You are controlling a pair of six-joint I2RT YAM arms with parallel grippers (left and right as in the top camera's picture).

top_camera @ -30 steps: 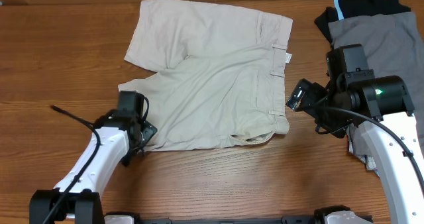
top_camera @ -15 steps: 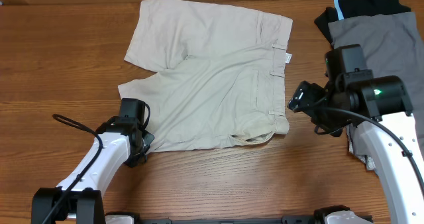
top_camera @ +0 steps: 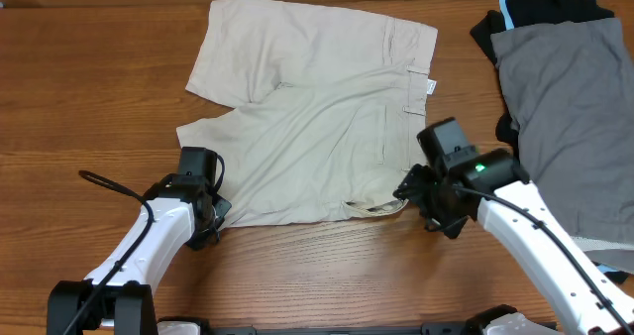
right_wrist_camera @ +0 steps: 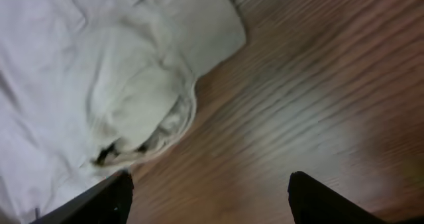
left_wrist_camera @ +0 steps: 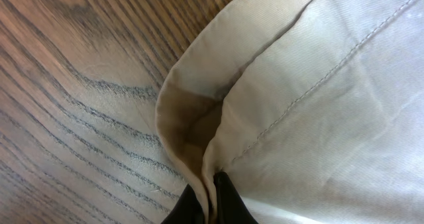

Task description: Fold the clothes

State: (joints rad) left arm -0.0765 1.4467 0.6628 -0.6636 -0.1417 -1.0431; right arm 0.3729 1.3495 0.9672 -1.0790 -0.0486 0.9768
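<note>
Left gripper (left_wrist_camera: 211,203) is clamped on the hem of the light beige cotton shorts (top_camera: 317,117). Its dark fingers (left_wrist_camera: 228,201) are pressed together on the folded cloth edge at the near left corner of the nearer leg. In the overhead view this gripper (top_camera: 209,212) sits at that same corner.

The shorts lie spread on the brown wooden surface (top_camera: 89,87), with the legs to the left and the waistband with its belt loops to the right. They (left_wrist_camera: 331,105) fill most of the left wrist view.

The right gripper (right_wrist_camera: 210,184) has its fingers (right_wrist_camera: 106,197) set wide apart and holds nothing. It hangs over bare wood just beside the rumpled near right waistband corner. Overhead it (top_camera: 410,190) sits at that corner.

A flat grey garment (top_camera: 565,107) lies to the right, partly over a black garment with light-blue trim (top_camera: 545,6).
</note>
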